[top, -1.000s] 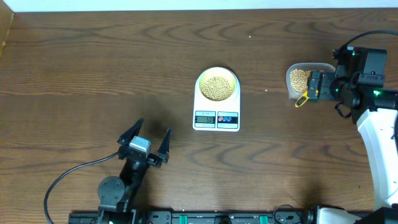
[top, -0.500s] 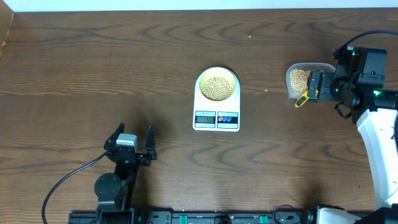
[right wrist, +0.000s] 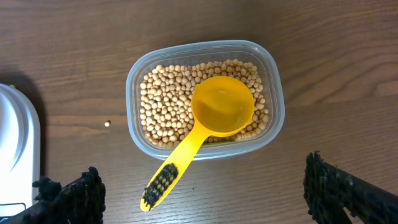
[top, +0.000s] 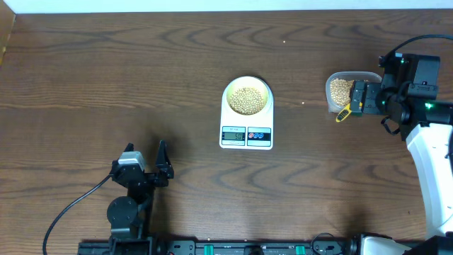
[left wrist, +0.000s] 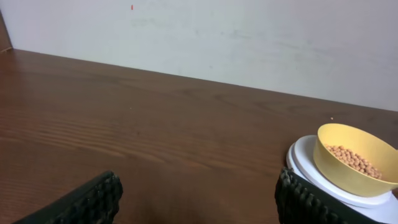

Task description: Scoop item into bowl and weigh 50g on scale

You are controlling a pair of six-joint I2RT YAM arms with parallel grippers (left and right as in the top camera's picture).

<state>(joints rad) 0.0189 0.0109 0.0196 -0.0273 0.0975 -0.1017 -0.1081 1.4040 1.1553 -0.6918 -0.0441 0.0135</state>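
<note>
A heap of tan beans [top: 245, 99] is held in the pale yellow bowl [top: 228, 91], which is set on the far end of the white scale [top: 246, 122] at the middle of the counter [top: 106, 78]. The scale's display is turned toward the arms; its digits cannot be read.

The jaws of the left arm [top: 133, 177] are spread wide and nothing is held between them. They are kept well above the near left of the counter, well apart from the scale. In the left wrist view the bowl and scale are seen ahead and to the right of the jaws, outside the gap.

The jaws of the right arm [top: 410, 92] are likewise spread wide and empty, above the near side of a clear tub [right wrist: 274, 74] of more beans. A yellow scoop [right wrist: 221, 107] is laid on those beans, its handle resting over the tub's rim toward the jaws, untouched. One stray bean [right wrist: 108, 124] is seen on the counter between tub and scale.
</note>
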